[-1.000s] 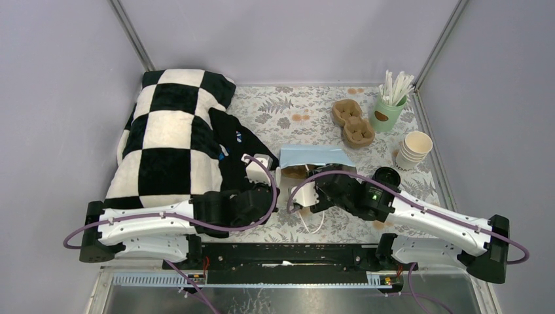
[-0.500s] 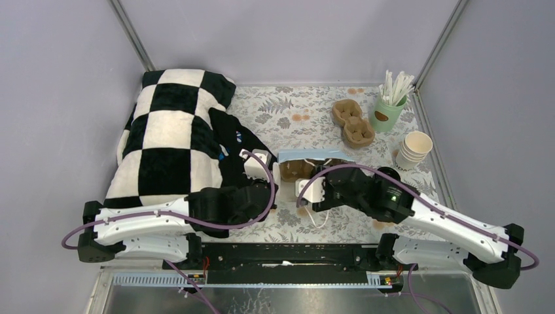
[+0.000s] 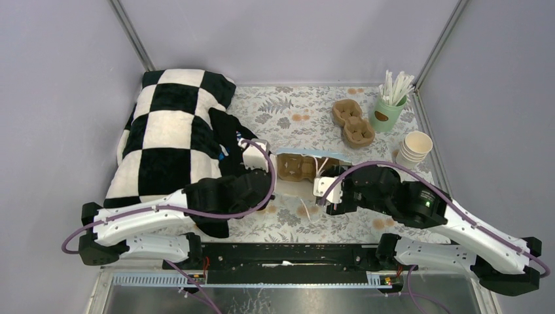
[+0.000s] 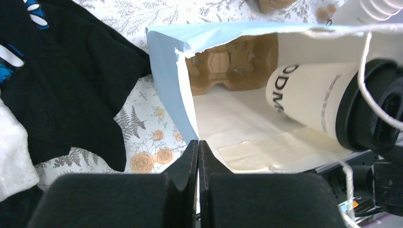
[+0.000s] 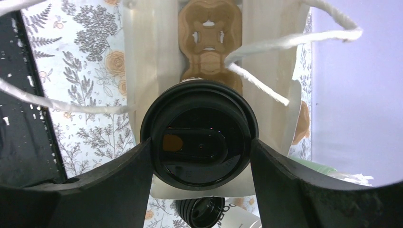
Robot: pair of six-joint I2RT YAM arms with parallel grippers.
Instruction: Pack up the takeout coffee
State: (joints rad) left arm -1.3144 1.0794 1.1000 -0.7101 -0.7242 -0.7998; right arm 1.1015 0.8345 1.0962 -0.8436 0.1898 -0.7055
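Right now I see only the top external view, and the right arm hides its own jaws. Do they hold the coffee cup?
Observer: Yes. The right wrist view shows the right gripper jaws pressing both sides of the takeout coffee at its black lid.
Operator: Is the cup inside the bag?
Observer: Partly. The left wrist view shows its base inside the paper bag, pointing toward the cardboard carrier; the lid is near the mouth.
Operator: And the left jaws?
Observer: The left gripper is shut on the bag's edge at the mouth.
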